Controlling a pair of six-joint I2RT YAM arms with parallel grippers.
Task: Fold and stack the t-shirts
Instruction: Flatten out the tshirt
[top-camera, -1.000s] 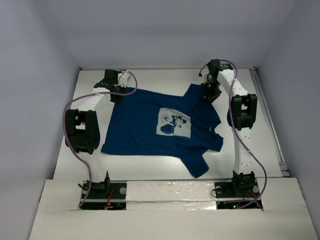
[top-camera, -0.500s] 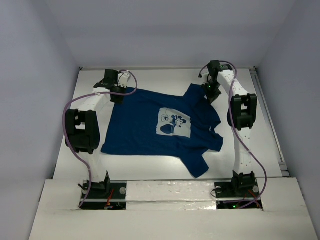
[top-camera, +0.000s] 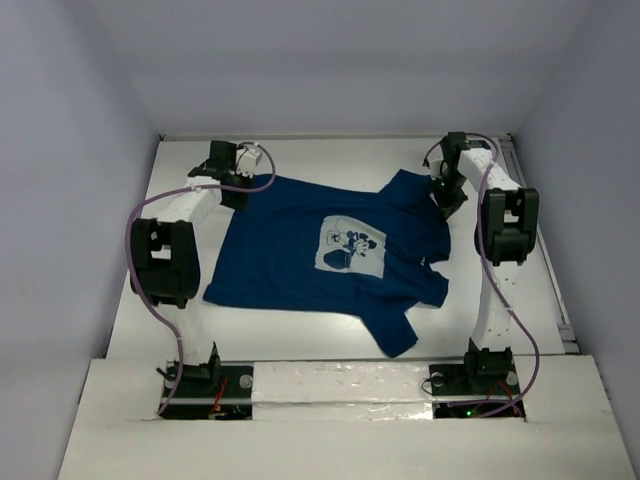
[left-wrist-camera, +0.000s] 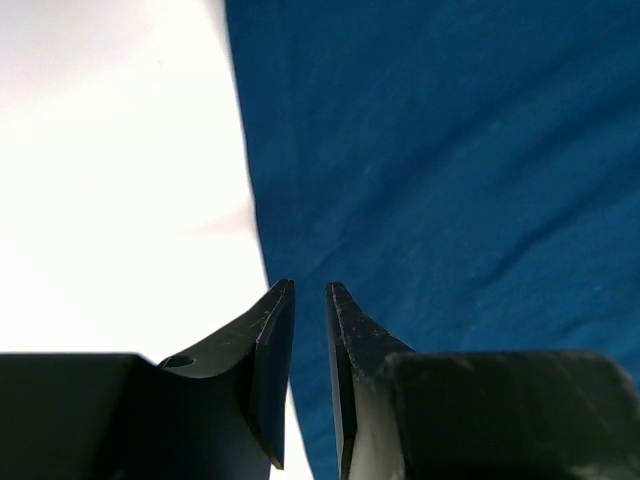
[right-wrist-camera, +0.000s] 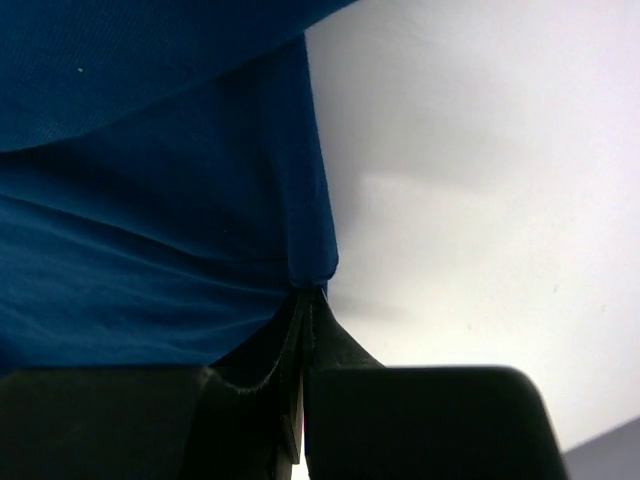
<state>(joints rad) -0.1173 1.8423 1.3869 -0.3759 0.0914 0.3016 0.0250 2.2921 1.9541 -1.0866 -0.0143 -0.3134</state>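
The dark navy-blue t-shirt (top-camera: 290, 250) lies spread on the white table, its pale cartoon print (top-camera: 351, 246) facing up. My left gripper (top-camera: 236, 192) is at the shirt's far left corner. In the left wrist view its jaws (left-wrist-camera: 310, 288) stand a narrow gap apart over the shirt's edge (left-wrist-camera: 450, 150), with nothing between them. My right gripper (top-camera: 447, 196) is at the shirt's far right edge. In the right wrist view it (right-wrist-camera: 305, 296) is shut on a fold of the blue cloth (right-wrist-camera: 150, 200).
The white table (top-camera: 330, 155) is boxed in by pale walls at the back and both sides. A metal rail (top-camera: 545, 260) runs along its right edge. A sleeve (top-camera: 395, 330) points toward the near edge.
My right gripper has moved to the right with the shirt's far right edge, pulling that side outward. The left arm has not moved.
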